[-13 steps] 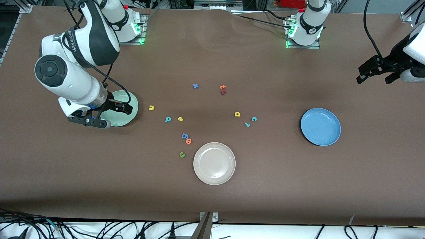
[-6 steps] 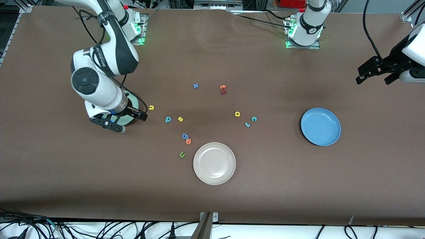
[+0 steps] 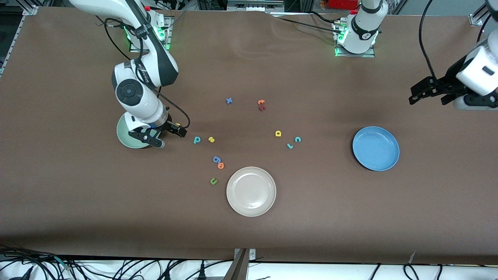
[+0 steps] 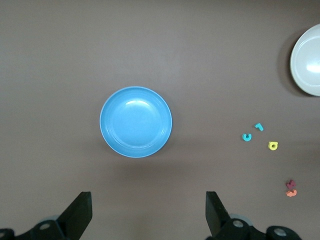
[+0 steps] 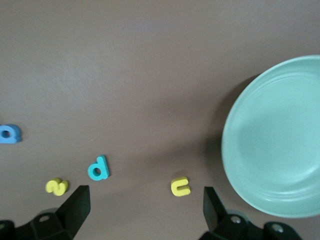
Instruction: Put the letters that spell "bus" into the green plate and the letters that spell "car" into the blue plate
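The green plate (image 3: 126, 137) lies toward the right arm's end of the worktop. The right gripper (image 3: 168, 136), fingers wide and empty, hovers just beside it over the yellow u (image 5: 180, 186). The b (image 3: 197, 140) and s (image 3: 211, 139) lie nearby. None of "bus" is plated yet; judging so, the next move is descending squarely onto the u. c (image 3: 297, 139), a (image 3: 278, 133) and r (image 3: 290, 146) wait mid-worktop. The left gripper (image 3: 431, 94) waits wide open above the blue plate's (image 3: 376, 148) end.

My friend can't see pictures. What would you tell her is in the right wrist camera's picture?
A yellow u lies on the brown table just ahead of the right gripper, whose two black fingers are spread open. Beside the u is the empty pale green plate; a teal b, a yellow s and a blue letter lie on its other flank.
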### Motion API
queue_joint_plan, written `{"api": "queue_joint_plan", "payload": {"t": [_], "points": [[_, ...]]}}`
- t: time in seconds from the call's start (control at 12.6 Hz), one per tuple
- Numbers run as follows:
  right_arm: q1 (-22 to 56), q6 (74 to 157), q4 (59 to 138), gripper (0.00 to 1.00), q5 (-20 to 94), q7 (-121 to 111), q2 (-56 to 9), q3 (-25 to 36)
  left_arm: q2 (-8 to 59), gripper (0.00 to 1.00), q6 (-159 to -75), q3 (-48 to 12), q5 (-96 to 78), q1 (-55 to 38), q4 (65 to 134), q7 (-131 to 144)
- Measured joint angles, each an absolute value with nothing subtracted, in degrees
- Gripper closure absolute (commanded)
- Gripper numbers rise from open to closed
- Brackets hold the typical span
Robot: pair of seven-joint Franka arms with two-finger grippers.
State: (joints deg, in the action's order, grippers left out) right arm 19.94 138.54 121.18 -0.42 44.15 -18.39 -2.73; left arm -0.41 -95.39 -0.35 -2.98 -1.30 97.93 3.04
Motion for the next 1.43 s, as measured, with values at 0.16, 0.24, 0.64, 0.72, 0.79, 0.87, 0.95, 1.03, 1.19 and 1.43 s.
{"api": "queue_joint_plan", "payload": {"t": [0.16, 0.24, 0.64, 0.72, 0.79, 0.87, 0.95, 1.03, 1.19, 1.43], "points": [[19.9, 145.1, 127.2, 0.0, -0.4, 44.2, -18.5, -2.8, 1.4, 0.0, -95.4, -1.2, -3.0, -1.6, 98.5, 3.0], [19.9, 146.6, 128.9, 0.01, -0.4, 44.2, -18.7, -2.9, 2.2, 0.0, -95.4, -2.0, -3.0, -1.8, 99.1, 3.0], [22.0, 147.5, 130.0, 0.15, -0.4, 44.4, -20.9, -3.0, 11.2, 0.0, -101.6, -3.0, -3.0, -5.3, 100.2, 3.0], [22.0, 147.5, 130.0, 0.16, -0.4, 44.4, -21.3, -3.0, 13.0, 0.0, -104.0, -3.0, -3.0, -6.9, 100.3, 3.0], [22.0, 147.6, 130.0, 0.16, -0.4, 44.4, -21.5, -2.9, 14.6, 0.0, -106.7, -3.1, -3.0, -8.6, 100.4, 3.1], [22.0, 147.6, 130.0, 0.19, -0.4, 44.4, -21.5, -2.8, 16.0, 0.0, -109.3, -3.1, -3.0, -9.9, 100.7, 3.2], [22.0, 147.7, 130.0, 0.21, -0.4, 44.4, -21.5, -2.6, 17.3, 0.0, -111.6, -3.1, -3.0, -11.0, 101.0, 3.2], [21.9, 147.8, 130.0, 0.27, -0.4, 44.4, -21.5, -2.5, 18.7, 0.0, -113.4, -3.1, -3.0, -11.9, 101.2, 3.3], [21.9, 148.1, 130.0, 0.31, -0.4, 44.4, -21.8, -2.4, 21.3, 0.0, -116.6, -3.2, -3.0, -13.3, 101.5, 3.9], [21.9, 149.8, 130.0, 0.51, -0.4, 44.4, -23.3, -2.4, 25.4, 0.0, -119.7, -3.2, -3.0, -17.0, 101.7, 10.4]]}}
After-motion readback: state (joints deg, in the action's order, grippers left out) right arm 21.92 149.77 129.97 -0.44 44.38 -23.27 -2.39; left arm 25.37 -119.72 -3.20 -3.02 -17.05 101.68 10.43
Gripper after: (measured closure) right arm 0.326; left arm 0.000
